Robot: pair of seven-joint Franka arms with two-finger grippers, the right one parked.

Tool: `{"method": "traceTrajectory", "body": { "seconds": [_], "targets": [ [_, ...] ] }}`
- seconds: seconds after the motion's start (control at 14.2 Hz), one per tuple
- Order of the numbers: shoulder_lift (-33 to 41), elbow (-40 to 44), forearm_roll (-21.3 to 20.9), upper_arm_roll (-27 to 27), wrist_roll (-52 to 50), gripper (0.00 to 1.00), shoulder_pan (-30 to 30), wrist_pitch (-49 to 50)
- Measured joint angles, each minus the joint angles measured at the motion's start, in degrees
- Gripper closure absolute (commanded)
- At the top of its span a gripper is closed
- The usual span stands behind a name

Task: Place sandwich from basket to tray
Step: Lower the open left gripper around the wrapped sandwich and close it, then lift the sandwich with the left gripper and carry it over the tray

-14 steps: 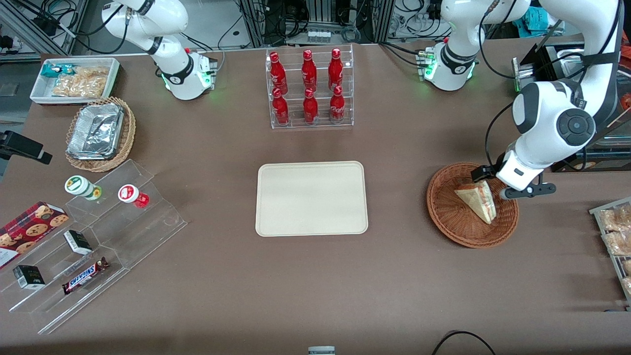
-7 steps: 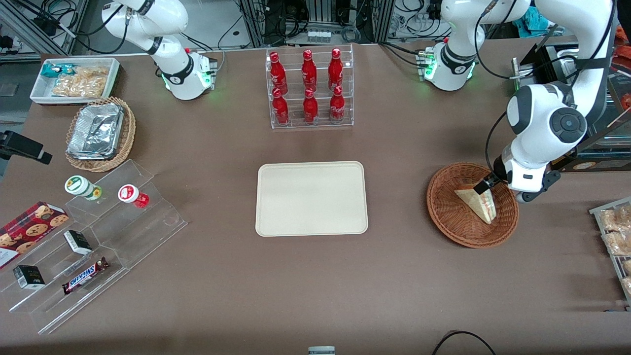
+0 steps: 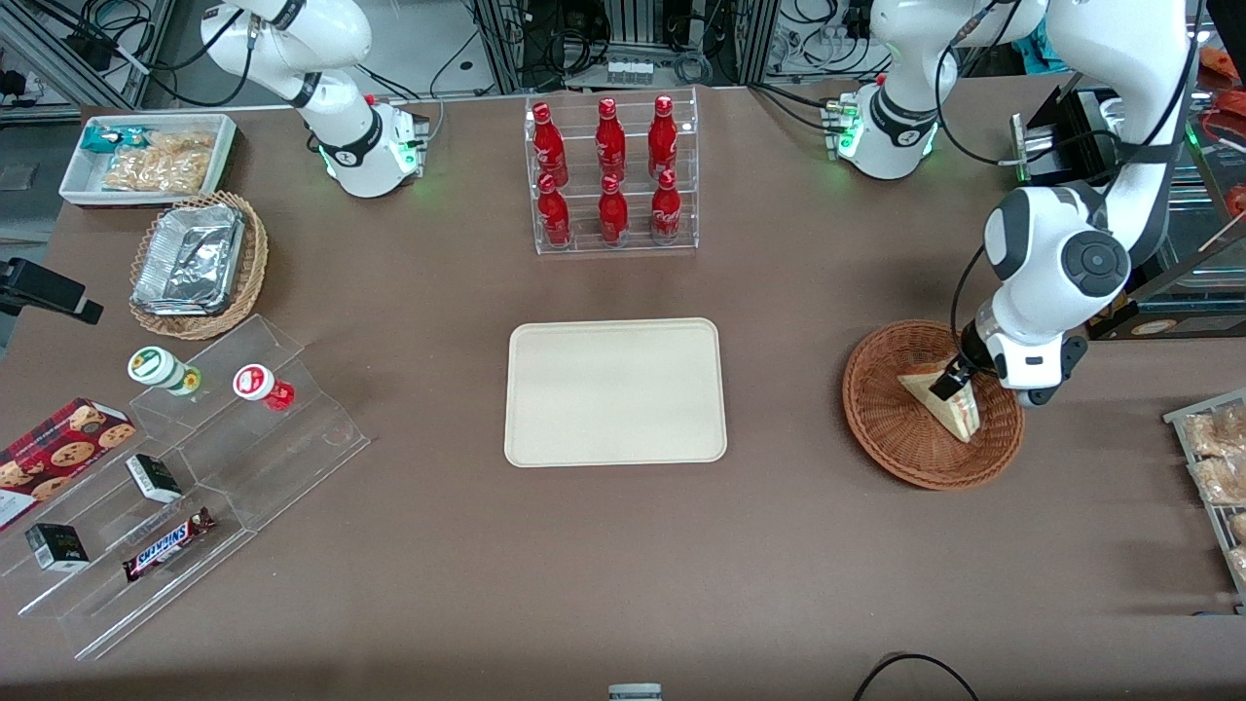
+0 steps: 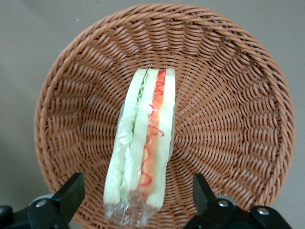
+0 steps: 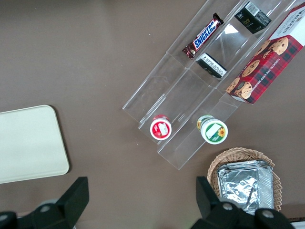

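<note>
The sandwich (image 3: 959, 414) (image 4: 147, 138), a clear-wrapped wedge with red and green filling, lies in the reddish-brown wicker basket (image 3: 905, 458) (image 4: 238, 95) toward the working arm's end of the table. My left gripper (image 3: 949, 385) (image 4: 137, 195) hangs open just above the basket. Its two black fingers (image 4: 71, 193) stand either side of the sandwich's wrapped end, apart from it. The cream tray (image 3: 615, 391) (image 5: 28, 143) lies bare in the middle of the table.
A clear rack of red bottles (image 3: 613, 175) stands farther from the front camera than the tray. Bagged snacks (image 3: 1212, 458) sit at the working arm's table edge. A stepped acrylic shelf (image 3: 185, 467), a tan basket with foil trays (image 3: 200, 263) and a white bin (image 3: 146, 156) sit toward the parked arm's end.
The left arm's wrist has turned and come down over the basket, so the gripper now straddles the sandwich. The sandwich and the basket have not moved.
</note>
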State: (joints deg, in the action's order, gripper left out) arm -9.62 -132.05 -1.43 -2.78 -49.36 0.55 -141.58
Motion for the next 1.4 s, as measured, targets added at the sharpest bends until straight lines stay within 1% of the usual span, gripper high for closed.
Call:
{"method": "traceTrajectory", "body": {
  "seconds": [0.21, 0.28, 0.35, 0.63, 0.77, 0.91, 1.12, 1.19, 1.33, 1.4],
  "targets": [
    [-2.14, -0.03, 0.02, 0.00, -0.20, 0.79, 0.00, -1.64],
    [-2.35, -0.03, 0.02, 0.00, -0.26, 0.87, 0.00, -1.64],
    [-2.39, -0.04, 0.02, 0.00, -0.27, 0.91, 0.00, -1.63],
    [-2.14, 0.06, 0.02, -0.03, -0.27, 0.96, -0.01, -0.75],
    [-1.11, 1.00, 0.01, -0.22, 0.03, 0.97, -0.09, 2.59],
    [0.47, 3.42, -0.06, -1.09, 3.29, 0.98, -0.32, 8.87],
    [1.69, 10.68, -0.07, -5.02, 11.86, 0.99, -0.82, 22.67],
    [1.53, 13.01, -0.14, -6.87, 14.52, 0.99, -1.17, 25.30],
    [0.68, 16.02, -0.29, -9.82, 16.77, 0.99, -2.78, 26.70],
    [-0.18, 17.24, -0.32, -10.43, 16.66, 1.00, -4.37, 26.70]
  ]
}}
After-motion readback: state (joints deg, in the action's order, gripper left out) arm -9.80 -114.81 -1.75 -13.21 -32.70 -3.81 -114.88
